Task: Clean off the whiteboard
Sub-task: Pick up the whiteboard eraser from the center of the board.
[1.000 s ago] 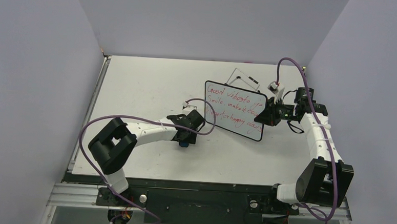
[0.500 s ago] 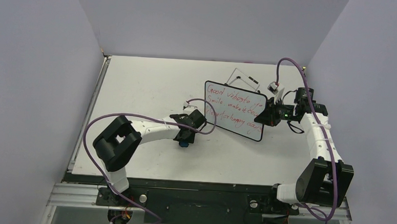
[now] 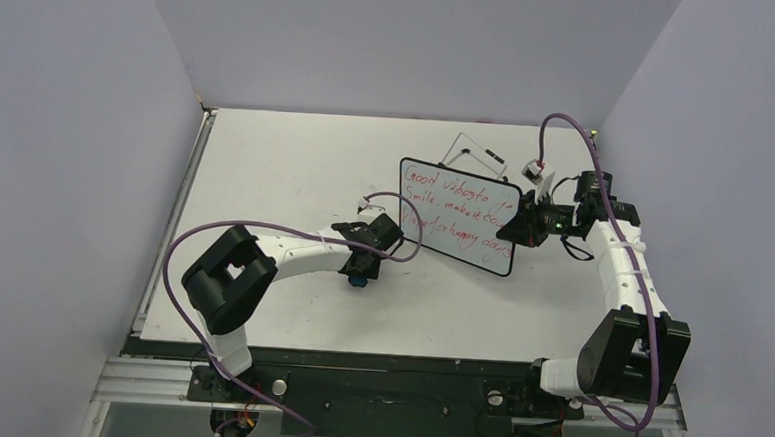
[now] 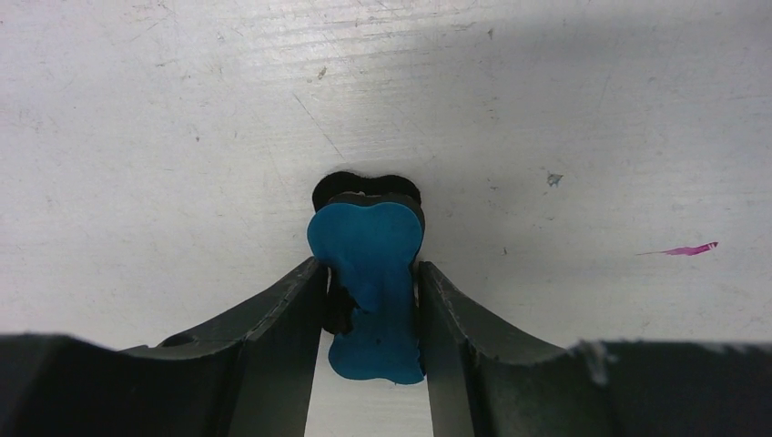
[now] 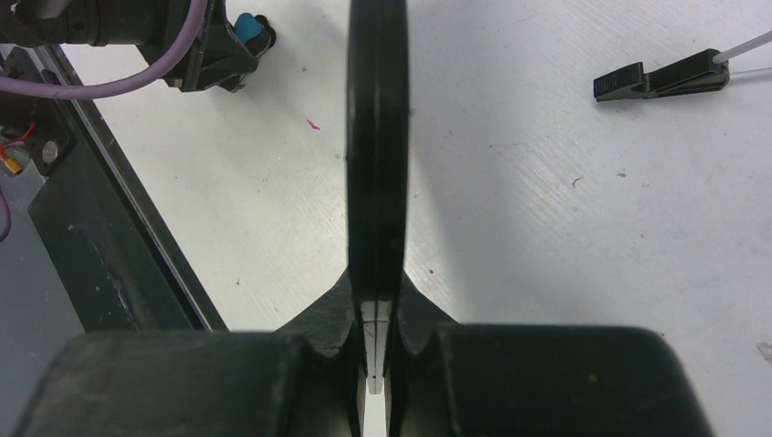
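Observation:
The whiteboard (image 3: 459, 216) stands upright at mid-right of the table, its face covered with red handwritten lines. My right gripper (image 3: 519, 228) is shut on its right edge; in the right wrist view the board shows edge-on as a black rim (image 5: 377, 146) between the jaws. My left gripper (image 3: 361, 273) is down at the table, left of the board, closing around the small blue bone-shaped eraser (image 4: 371, 282), which touches the table surface. The eraser's tip also shows in the right wrist view (image 5: 248, 25).
A thin wire easel stand (image 3: 475, 150) lies behind the board; its black foot shows in the right wrist view (image 5: 660, 75). The table's black front rail (image 3: 356, 357) runs along the near edge. Grey walls enclose three sides.
The left arm shifted slightly to the eraser, then held still. The right arm and whiteboard have not moved.

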